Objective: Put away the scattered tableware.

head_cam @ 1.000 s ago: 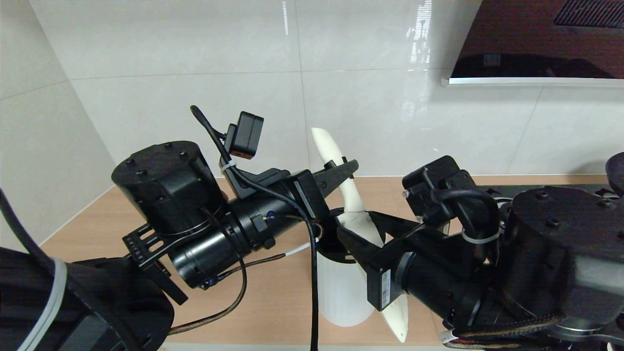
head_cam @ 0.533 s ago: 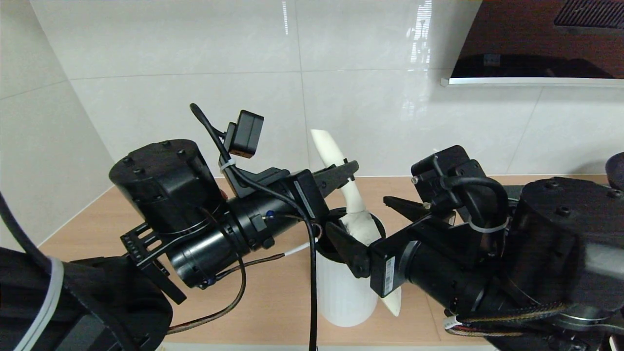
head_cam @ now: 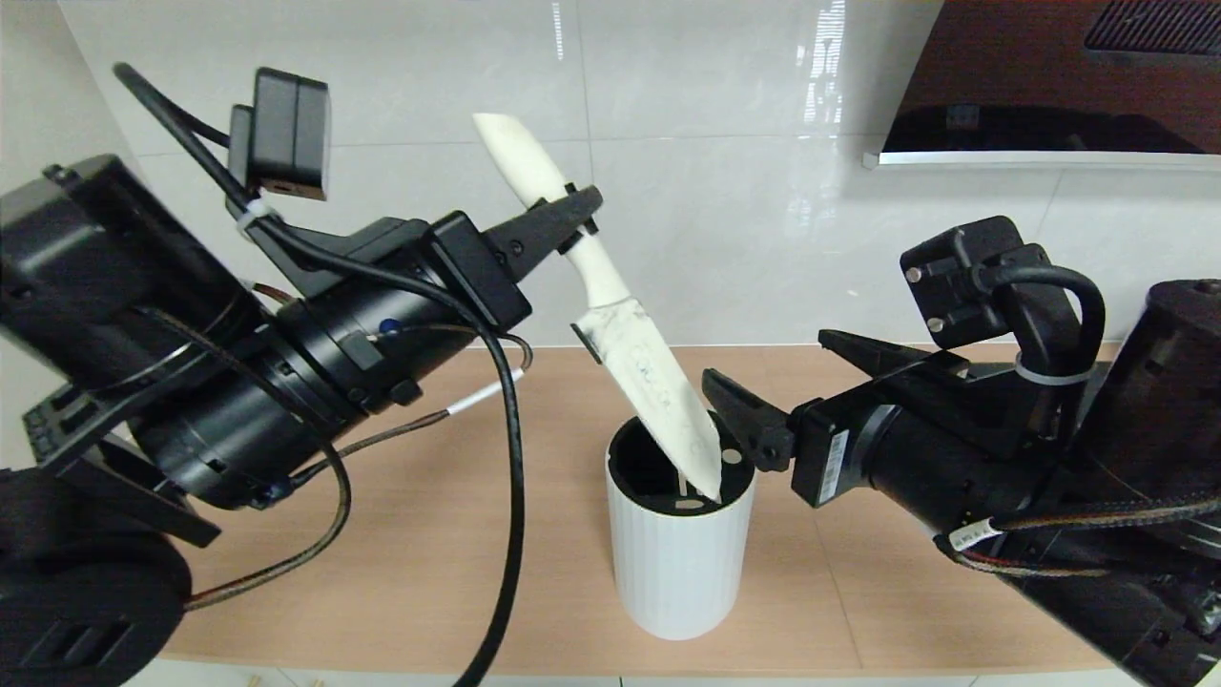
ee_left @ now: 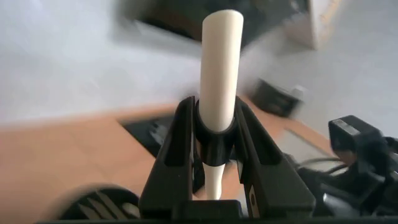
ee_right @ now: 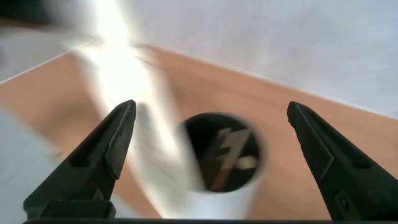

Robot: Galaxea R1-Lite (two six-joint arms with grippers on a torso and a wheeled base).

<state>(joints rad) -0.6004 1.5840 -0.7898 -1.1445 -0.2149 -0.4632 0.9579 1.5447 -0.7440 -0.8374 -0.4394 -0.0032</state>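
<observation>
Now the left claw (head_cam: 572, 215) clamps the knife (head_cam: 641, 367) by its handle, blade tip slanting above the white holder (head_cam: 677, 563) on the tabletop (head_cam: 429, 553); the right claw (head_cam: 765, 358) gapes at its two o'clock.

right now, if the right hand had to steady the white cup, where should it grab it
Probably the ribbed side wall of the cup, below the rim, coming in level from the robot's right, where the open right hand sits. The cup stands upright and round, and the knife in the left hand slants above its mouth, so the space over the top is taken.
</observation>
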